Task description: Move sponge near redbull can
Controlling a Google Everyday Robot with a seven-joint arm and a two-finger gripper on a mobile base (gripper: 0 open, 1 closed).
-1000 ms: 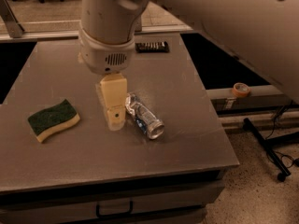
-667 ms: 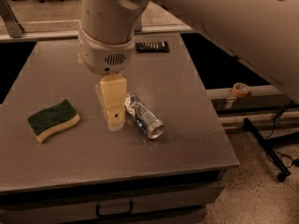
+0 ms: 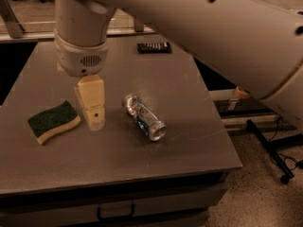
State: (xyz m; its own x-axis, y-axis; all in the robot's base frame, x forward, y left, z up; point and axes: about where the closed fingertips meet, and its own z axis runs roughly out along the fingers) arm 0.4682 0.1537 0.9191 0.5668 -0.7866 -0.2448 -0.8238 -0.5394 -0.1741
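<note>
The sponge [image 3: 53, 122], dark green on top with a pale yellow base, lies flat on the left part of the grey table [image 3: 189, 103]. The redbull can [image 3: 144, 116], silver with blue markings and dented, lies on its side near the table's middle, its open end toward the front right. My gripper [image 3: 93, 109] hangs from the big white arm and points down between the two. It is just right of the sponge and left of the can, well above the table surface. It holds nothing that I can see.
A small dark flat object [image 3: 154, 47] lies near the table's back edge. The table's front edge has a drawer handle [image 3: 116, 213] below it. To the right, past the table edge, are floor, a black stand's legs [image 3: 272, 148] and cables.
My gripper has moved left, away from the can and closer to the sponge. The sponge and the can have not moved.
</note>
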